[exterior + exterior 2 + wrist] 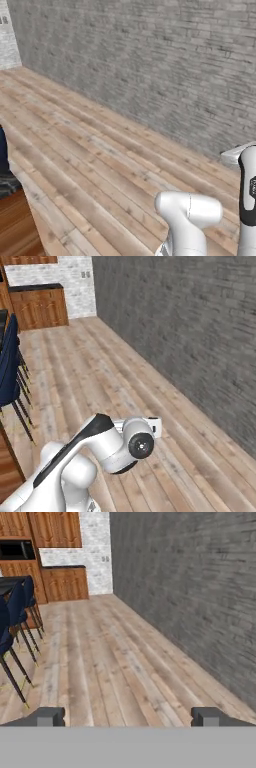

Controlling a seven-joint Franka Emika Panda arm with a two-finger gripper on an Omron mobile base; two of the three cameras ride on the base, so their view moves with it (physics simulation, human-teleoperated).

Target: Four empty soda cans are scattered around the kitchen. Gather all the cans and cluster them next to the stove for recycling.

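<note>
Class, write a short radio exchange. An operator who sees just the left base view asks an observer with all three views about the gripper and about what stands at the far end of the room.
Operator: I have floor planks and a grey brick wall. Is the gripper open?
Observer: Yes. In the hand view the gripper is open, its fingertips wide apart with nothing between them.
Operator: What is at the far end of the room?
Observer: Wooden cabinets with a dark countertop, set against a white brick wall.
</note>
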